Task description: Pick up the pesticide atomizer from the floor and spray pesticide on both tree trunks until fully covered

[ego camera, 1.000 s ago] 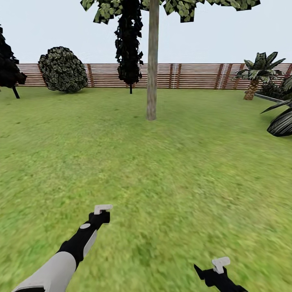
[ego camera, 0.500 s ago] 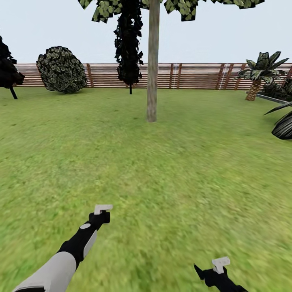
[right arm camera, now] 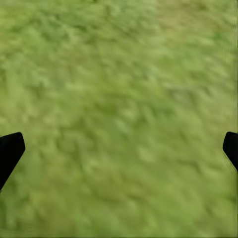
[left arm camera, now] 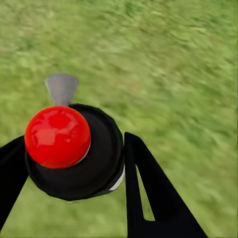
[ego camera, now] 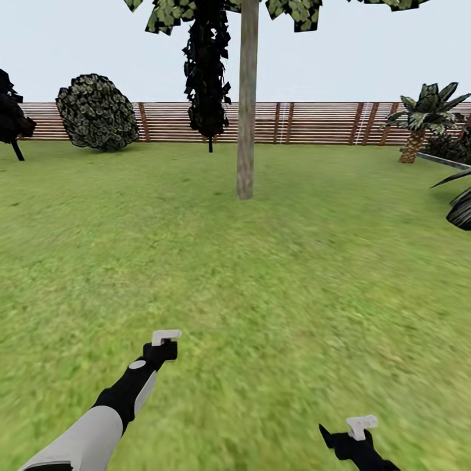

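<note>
- Setting: blurred green grass lawn (ego camera: 275, 294), brown slatted fence (ego camera: 314, 122) behind.
- Nearest: left gripper (left arm camera: 74, 163) clamped on dark spray bottle with glossy red ball top (left arm camera: 58, 136). Right gripper (right arm camera: 119, 144) spread wide, empty.
- Farther: mottled grey-beige tree trunk (ego camera: 246, 111), smooth column, dead ahead.
- Change: trunk base sits slightly lower in view than before; camera advancing. Judged: approach to first tree, spraying not begun.
</note>
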Tool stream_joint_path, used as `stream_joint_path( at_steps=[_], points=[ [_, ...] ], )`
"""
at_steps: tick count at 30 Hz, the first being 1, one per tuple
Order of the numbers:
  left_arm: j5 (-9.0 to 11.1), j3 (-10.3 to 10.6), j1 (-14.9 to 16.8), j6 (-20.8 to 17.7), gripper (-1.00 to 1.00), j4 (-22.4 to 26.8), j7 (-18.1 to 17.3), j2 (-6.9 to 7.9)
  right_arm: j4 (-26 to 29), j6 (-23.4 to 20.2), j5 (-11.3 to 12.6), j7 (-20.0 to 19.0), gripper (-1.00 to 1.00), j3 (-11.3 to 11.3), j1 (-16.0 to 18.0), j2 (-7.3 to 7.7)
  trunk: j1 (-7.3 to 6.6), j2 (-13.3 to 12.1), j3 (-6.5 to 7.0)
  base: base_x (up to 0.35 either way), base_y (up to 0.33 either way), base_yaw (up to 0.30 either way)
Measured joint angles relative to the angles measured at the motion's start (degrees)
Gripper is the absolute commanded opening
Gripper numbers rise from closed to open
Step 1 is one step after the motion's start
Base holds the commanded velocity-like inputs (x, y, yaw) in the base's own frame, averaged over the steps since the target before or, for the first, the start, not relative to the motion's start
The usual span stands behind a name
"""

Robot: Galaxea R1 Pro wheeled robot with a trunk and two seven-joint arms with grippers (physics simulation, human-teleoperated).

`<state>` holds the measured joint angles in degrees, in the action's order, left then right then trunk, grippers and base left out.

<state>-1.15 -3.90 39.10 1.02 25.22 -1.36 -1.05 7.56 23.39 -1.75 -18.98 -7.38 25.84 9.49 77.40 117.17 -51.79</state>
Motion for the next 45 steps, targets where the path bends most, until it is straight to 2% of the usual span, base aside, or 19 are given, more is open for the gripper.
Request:
stream_joint_path(
  at_steps=[45],
  points=[
    [0.0,0.0,0.0,0.0,-1.00,0.0,0.0,-0.03,0.0,0.0,-0.1,-0.3,1.00,0.0,0.0,0.09,0.00,0.0,0.00,0.338,0.000,0.000]
  ],
)
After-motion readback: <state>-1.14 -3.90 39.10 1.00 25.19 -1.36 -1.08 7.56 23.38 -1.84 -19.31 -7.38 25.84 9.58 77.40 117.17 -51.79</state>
